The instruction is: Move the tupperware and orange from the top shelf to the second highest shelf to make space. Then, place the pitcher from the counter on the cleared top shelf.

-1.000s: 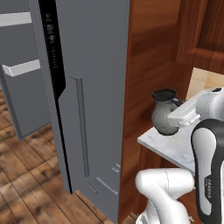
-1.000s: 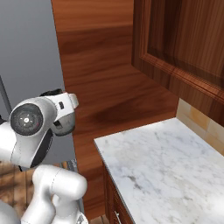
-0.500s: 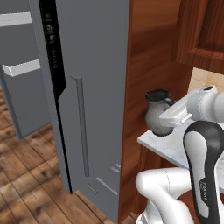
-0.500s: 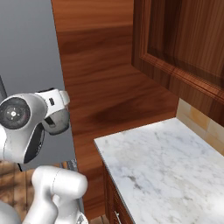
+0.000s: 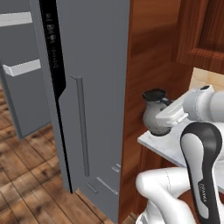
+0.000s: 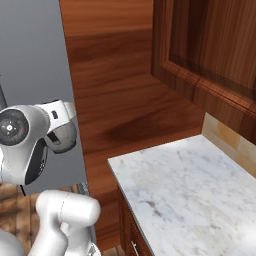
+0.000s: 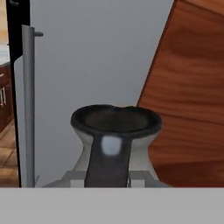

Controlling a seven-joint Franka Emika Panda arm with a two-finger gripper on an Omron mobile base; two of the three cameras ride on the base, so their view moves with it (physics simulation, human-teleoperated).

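The pitcher [image 5: 152, 117], a grey pot-bellied jug with a flared rim, hangs at the left edge of the marble counter [image 5: 168, 142]. My gripper [image 5: 162, 119] is shut on its handle side. In the hand view the pitcher [image 7: 114, 127] stands close in front of me, its dark handle running down between the fingertips of my gripper [image 7: 107, 178]. In the right base view its belly [image 6: 64, 138] peeks out from behind my hand. The tupperware, the orange and both shelves are hidden behind the fridge door.
A tall grey fridge door [image 5: 94, 87] with a vertical handle [image 5: 80, 122] stands just left of the pitcher. A brown wood panel [image 5: 148, 48] lies between fridge and counter. Upper cabinets [image 6: 210, 45] hang over the bare marble [image 6: 175, 185]. Wood floor [image 5: 26, 183] lies at the lower left.
My arm has swung left with the pitcher, carrying it from over the counter toward the counter's left edge and the fridge.
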